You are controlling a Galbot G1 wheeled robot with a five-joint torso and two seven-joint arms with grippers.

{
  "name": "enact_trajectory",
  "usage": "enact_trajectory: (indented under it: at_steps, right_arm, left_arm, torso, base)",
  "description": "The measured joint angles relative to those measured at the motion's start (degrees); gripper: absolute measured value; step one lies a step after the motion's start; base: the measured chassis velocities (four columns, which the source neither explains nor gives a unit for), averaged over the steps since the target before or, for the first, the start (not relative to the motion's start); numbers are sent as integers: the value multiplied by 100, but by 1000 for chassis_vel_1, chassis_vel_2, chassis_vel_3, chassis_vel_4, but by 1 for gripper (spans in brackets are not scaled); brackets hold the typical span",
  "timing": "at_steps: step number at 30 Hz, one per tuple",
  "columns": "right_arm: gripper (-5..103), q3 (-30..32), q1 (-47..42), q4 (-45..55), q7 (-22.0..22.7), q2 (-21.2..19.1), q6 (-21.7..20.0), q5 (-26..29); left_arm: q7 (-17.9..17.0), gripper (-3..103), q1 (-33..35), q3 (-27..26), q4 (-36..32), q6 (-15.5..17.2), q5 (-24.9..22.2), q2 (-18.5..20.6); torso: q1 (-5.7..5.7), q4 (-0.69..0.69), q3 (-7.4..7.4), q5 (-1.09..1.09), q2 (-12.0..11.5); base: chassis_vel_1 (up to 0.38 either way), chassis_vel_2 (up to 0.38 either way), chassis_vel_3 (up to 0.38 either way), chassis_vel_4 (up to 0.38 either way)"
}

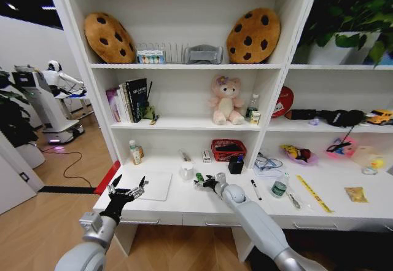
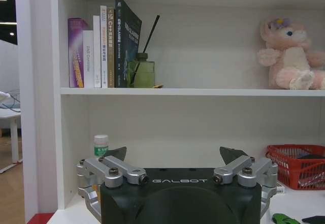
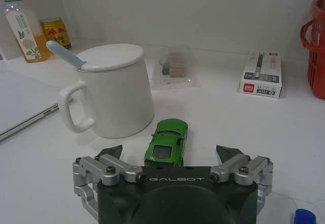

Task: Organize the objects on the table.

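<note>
A small green toy car (image 3: 167, 141) lies on the white table (image 1: 184, 204) beside a lidded white mug (image 3: 114, 89). My right gripper (image 3: 170, 151) is open and low over the desk, its fingers either side of the car's near end without touching it; in the head view it (image 1: 206, 182) sits mid-desk by the green car (image 1: 199, 177). My left gripper (image 1: 127, 190) hovers open at the desk's left front, beside the silver laptop (image 1: 155, 185). To the right lie a black pen (image 1: 256, 190), a green-lidded jar (image 1: 279, 185) and a yellow ruler (image 1: 313, 193).
A red basket (image 1: 228, 149), a black pen cup (image 1: 236, 165) and a pen box (image 3: 260, 74) stand behind the car. A drink bottle (image 2: 100, 145) is at the back left. Shelves above hold books (image 2: 101, 46), a plush bear (image 1: 225, 101) and cookie cushions (image 1: 253, 35).
</note>
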Motion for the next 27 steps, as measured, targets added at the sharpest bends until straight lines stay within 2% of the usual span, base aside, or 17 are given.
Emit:
enact_trajectory:
  at_steps: [9, 27]
  right_arm:
    - [100, -20, 145, -246, 0, 192, 9, -75]
    - [100, -14, 153, -365, 10, 212, 60, -182]
  left_arm:
    - [0, 100, 0, 0, 0, 0, 0, 0]
    - [0, 100, 0, 0, 0, 0, 0, 0]
  torso:
    - [0, 1, 0, 0, 0]
    - [-1, 0, -1, -1, 0]
  base:
    - [0, 0, 0, 0]
    - [0, 0, 0, 0]
